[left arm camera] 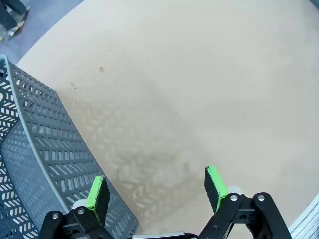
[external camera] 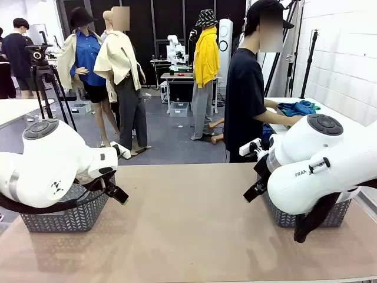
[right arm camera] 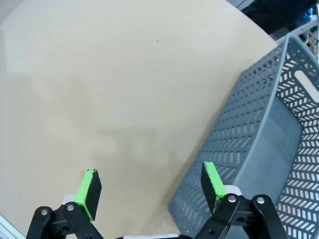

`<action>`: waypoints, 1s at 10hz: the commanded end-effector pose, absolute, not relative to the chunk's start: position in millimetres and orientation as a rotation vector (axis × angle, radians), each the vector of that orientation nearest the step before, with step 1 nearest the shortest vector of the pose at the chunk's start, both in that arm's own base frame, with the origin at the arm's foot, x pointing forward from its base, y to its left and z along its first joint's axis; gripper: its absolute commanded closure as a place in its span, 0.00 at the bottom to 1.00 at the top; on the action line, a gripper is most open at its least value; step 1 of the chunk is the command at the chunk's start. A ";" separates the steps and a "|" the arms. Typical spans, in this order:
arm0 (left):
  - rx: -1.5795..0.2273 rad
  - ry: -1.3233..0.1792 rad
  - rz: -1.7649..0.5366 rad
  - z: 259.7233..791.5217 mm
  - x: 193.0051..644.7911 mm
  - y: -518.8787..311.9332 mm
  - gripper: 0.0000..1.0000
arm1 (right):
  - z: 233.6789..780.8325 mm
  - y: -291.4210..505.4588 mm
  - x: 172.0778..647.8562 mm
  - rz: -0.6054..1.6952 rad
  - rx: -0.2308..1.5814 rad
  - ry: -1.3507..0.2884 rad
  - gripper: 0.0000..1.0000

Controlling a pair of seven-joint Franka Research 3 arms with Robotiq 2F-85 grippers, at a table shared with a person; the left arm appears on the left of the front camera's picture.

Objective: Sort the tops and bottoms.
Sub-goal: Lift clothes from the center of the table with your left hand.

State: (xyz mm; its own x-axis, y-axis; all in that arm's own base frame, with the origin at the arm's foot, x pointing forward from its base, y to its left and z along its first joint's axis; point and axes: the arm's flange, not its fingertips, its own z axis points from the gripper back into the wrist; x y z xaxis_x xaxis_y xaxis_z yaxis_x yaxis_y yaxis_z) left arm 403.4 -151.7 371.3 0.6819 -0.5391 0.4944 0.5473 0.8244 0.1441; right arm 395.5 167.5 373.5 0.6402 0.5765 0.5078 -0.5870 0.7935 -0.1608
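Currently both claws stand spread and hold nothing. The left claw [left arm camera: 157, 186] hangs over the bare tan table [external camera: 188, 236], just beside the wall of the left grey basket [left arm camera: 45, 149]. The right claw [right arm camera: 149, 186] hangs over the same table, just beside the right grey basket [right arm camera: 259, 149]. A blue and green heap of clothes [external camera: 297, 108] lies on a far white table [external camera: 339, 116], where a person [external camera: 244, 106] reaches toward it.

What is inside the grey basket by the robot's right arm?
No clothes that I can see: the part of the basket in the right wrist view is just grey mesh. In the front view the right arm covers most of it.
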 end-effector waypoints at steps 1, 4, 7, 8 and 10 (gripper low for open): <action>-0.016 -0.550 -0.609 371.3 403.4 -151.8 0.00 | 373.5 167.6 395.4 0.664 0.020 -0.572 0.00; -0.016 -0.550 -0.609 371.3 403.4 -151.8 0.00 | 373.5 167.6 395.4 0.664 0.020 -0.572 0.00; -0.016 -0.550 -0.609 371.3 403.4 -151.8 0.00 | 373.5 167.6 395.4 0.664 0.020 -0.572 0.00; -0.016 -0.550 -0.609 371.3 403.4 -151.8 0.00 | 373.5 167.6 395.4 0.664 0.020 -0.572 0.00; -0.014 -0.550 -0.615 371.3 402.6 -153.9 0.00 | 373.5 167.6 395.4 0.664 0.019 -0.572 0.00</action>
